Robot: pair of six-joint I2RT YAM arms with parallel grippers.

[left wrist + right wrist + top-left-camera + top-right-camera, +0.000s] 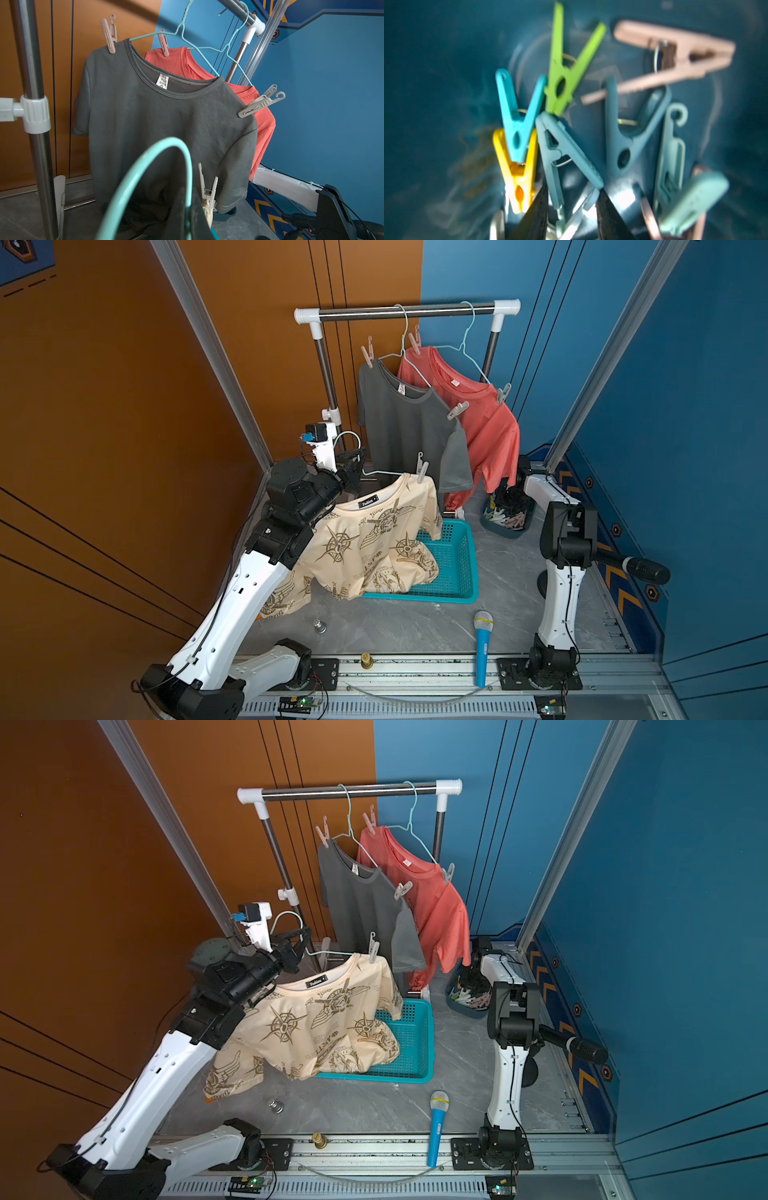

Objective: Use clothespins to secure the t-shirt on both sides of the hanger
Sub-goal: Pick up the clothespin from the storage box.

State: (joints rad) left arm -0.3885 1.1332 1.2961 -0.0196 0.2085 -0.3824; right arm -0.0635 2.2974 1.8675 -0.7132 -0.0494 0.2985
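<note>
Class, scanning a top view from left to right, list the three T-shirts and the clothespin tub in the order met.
Cream printed T-shirt → dark grey T-shirt → coral T-shirt → dark blue plastic tub of clothespins.
</note>
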